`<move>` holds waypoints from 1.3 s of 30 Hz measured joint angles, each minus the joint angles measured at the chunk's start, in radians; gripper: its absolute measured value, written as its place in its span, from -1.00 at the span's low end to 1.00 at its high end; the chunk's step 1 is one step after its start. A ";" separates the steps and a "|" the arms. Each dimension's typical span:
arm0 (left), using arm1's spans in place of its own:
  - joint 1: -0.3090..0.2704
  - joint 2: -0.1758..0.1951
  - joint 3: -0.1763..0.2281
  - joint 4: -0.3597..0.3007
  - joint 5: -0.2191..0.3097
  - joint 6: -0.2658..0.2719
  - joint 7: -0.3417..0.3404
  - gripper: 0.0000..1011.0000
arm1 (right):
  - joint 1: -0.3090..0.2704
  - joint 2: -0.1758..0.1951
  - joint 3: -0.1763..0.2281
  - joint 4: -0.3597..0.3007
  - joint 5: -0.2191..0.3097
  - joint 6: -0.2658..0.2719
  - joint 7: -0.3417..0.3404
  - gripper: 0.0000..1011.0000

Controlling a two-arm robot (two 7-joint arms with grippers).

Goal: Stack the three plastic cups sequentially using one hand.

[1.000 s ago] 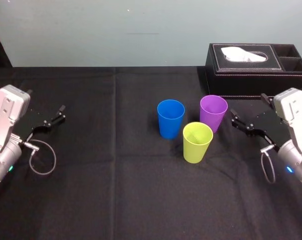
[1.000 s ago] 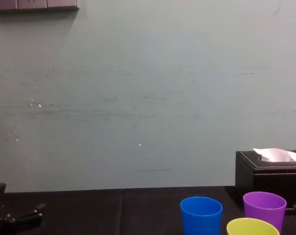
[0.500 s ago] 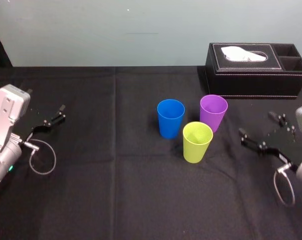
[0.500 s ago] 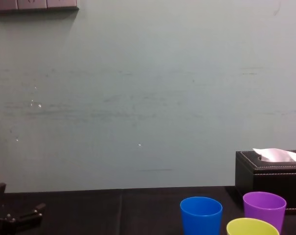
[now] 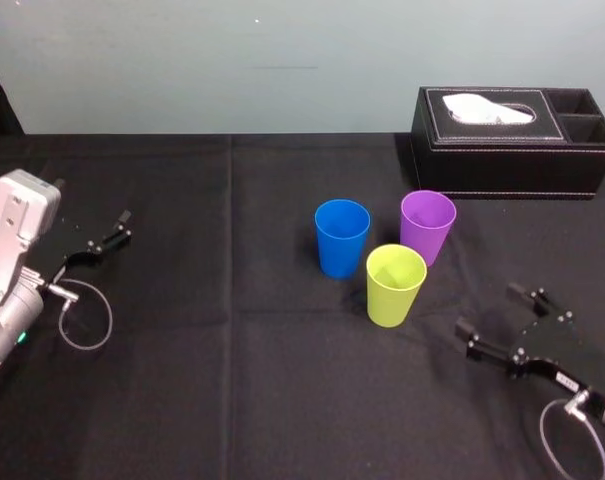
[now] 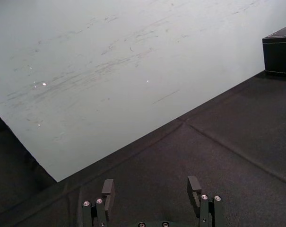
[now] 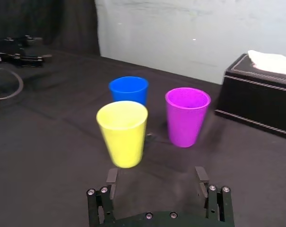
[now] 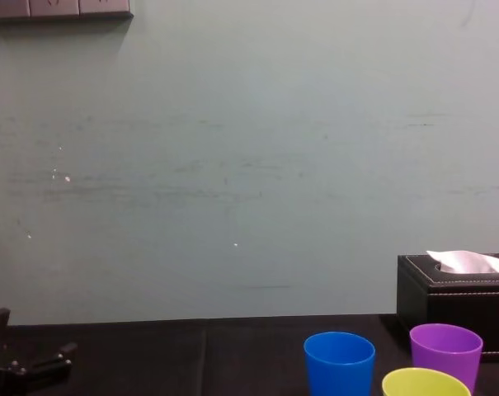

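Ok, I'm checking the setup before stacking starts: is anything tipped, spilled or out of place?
Nothing stands out. The blue tapered plastic cup, purple tapered plastic cup and yellow-green tapered plastic cup all stand upright and unstacked. The right gripper is open near them; the left gripper sits parked far left.

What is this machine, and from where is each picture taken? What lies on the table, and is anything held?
It is a robot with two arms and pincer hands. One picture looks down from its head, one forward from its chest, two from its wrists. On the table stand a blue cup, a purple cup and a yellow-green cup, unstacked, before a tissue box. The right gripper, open and empty, faces the cups. The left gripper, open, rests far left.
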 joint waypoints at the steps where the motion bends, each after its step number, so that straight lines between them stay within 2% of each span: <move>1: 0.000 0.000 0.000 0.000 0.000 0.000 0.000 1.00 | -0.004 -0.002 0.000 -0.001 0.004 -0.001 0.006 0.98; 5: 0.000 0.000 0.000 0.000 0.000 0.000 0.000 1.00 | -0.011 -0.017 -0.001 -0.001 0.009 -0.006 0.027 0.98; 11: 0.000 0.000 0.000 0.000 0.000 0.000 0.000 1.00 | 0.001 -0.044 -0.011 0.004 -0.012 -0.005 0.033 0.98; 23: 0.000 0.000 0.000 0.000 0.000 0.000 0.000 1.00 | 0.070 -0.105 -0.044 0.019 -0.078 0.028 0.054 0.98; 39: 0.000 0.000 0.000 0.000 0.000 0.000 0.000 1.00 | 0.160 -0.201 -0.081 0.093 -0.150 0.081 0.065 0.98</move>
